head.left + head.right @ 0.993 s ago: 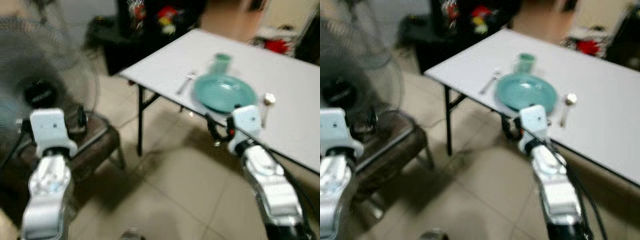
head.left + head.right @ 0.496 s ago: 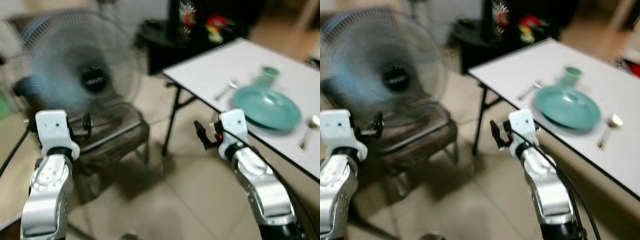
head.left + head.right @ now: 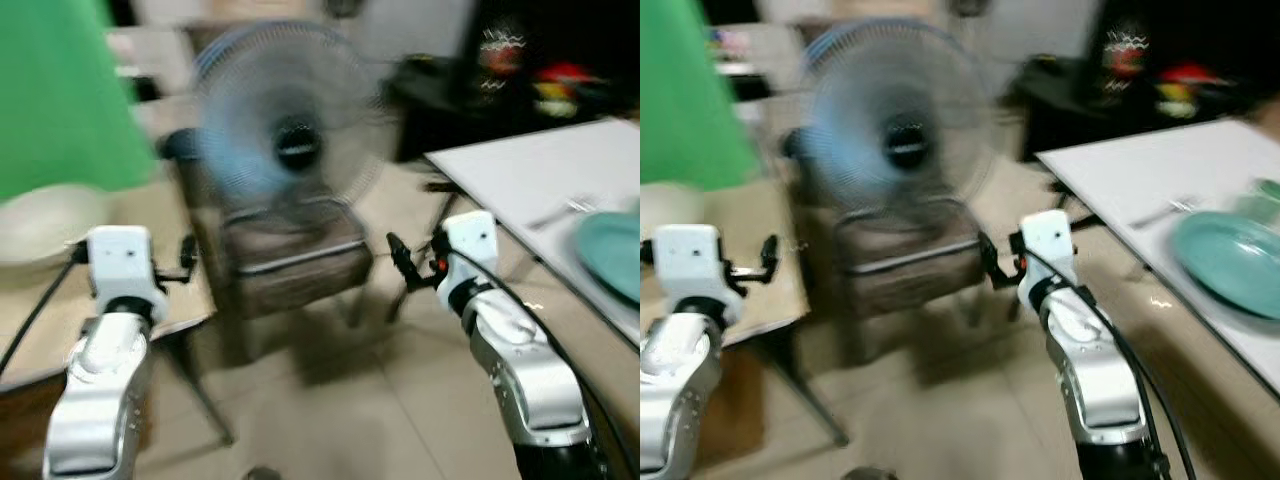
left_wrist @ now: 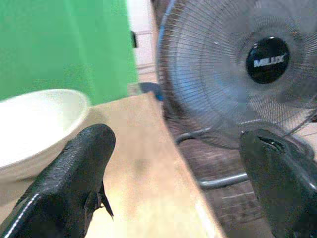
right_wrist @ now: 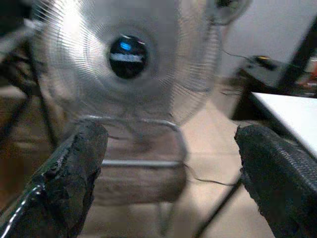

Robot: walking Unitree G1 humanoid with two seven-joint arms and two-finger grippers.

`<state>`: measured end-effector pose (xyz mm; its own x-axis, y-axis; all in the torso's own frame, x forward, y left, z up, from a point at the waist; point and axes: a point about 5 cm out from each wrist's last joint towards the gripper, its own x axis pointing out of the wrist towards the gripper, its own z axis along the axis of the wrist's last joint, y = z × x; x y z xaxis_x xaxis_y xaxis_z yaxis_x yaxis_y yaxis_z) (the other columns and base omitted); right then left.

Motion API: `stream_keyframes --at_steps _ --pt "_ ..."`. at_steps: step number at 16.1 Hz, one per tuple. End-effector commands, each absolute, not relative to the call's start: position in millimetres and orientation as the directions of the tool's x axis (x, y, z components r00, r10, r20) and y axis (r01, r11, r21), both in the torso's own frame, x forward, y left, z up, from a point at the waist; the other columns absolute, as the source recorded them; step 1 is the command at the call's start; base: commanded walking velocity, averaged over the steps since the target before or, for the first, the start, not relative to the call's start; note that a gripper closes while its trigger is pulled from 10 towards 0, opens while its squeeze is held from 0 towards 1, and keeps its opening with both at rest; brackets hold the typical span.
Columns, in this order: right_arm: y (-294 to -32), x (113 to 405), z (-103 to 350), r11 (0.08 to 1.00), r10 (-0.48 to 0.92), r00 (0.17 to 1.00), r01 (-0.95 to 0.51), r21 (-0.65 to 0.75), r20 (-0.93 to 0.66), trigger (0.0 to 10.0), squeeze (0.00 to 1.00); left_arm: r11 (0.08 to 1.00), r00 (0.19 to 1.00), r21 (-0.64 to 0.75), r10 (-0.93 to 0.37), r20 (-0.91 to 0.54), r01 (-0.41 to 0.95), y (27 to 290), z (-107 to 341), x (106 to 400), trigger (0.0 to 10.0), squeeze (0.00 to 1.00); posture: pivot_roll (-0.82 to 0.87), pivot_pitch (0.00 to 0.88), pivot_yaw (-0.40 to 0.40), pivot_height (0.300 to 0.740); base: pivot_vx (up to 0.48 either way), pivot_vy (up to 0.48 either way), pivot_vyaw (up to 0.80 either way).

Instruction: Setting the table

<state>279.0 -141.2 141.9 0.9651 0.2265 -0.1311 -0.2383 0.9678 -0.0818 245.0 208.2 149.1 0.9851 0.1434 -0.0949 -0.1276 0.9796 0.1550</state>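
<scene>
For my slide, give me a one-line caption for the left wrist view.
Open left gripper over a wooden table, white bowl and fan ahead.

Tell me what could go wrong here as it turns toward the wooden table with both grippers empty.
1. The round grey standing fan sits on the brown chair straight ahead, near the open right gripper; swinging further could clip it.
2. The large white bowl rests close to the light wooden table's edge, just beyond the open left gripper; a hasty reach might push it.
3. The head views are blurred, so distances are unreliable.
</scene>
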Motion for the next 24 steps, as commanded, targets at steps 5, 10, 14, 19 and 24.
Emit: stream_keyframes --at_steps 5,10,14,19,24 --pt "-135.3 268.0 131.3 0.974 0.212 0.967 -0.222 -0.055 -0.143 10.0 1.0 0.972 0.99 0.216 0.117 -0.084 -0.096 211.2 151.9 246.8 10.0 0.0 0.1 0.0 0.027 0.74 0.0 0.0 0.8" --pt "-128.6 271.3 130.6 0.972 0.227 0.966 -0.233 -0.038 -0.122 10.0 1.0 0.984 0.993 0.175 0.04 -0.109 -0.02 208.1 148.6 241.8 10.0 0.83 0.1 0.0 0.049 0.74 0.16 0.0 0.8" --pt "-130.0 277.9 132.6 0.983 0.179 0.978 -0.183 -0.027 -0.108 10.0 1.0 0.985 0.997 0.172 0.003 -0.083 0.011 206.8 156.0 250.8 10.0 0.85 0.1 0.0 0.055 0.74 0.48 0.0 0.2" --pt "-120.1 278.8 134.7 0.963 0.266 0.958 -0.27 -0.023 -0.104 10.0 1.0 0.982 0.997 0.186 0.005 -0.078 0.01 206.9 156.0 248.0 10.0 0.8 0.12 0.0 0.041 0.74 0.458 0.0 0.0" --pt "-109.9 281.9 137.1 0.925 0.377 0.921 -0.38 -0.011 -0.097 10.0 1.0 0.979 0.998 0.199 -0.03 -0.052 0.04 202.3 162.4 236.3 10.0 0.78 0.15 0.0 0.006 0.74 0.435 0.0 0.8"
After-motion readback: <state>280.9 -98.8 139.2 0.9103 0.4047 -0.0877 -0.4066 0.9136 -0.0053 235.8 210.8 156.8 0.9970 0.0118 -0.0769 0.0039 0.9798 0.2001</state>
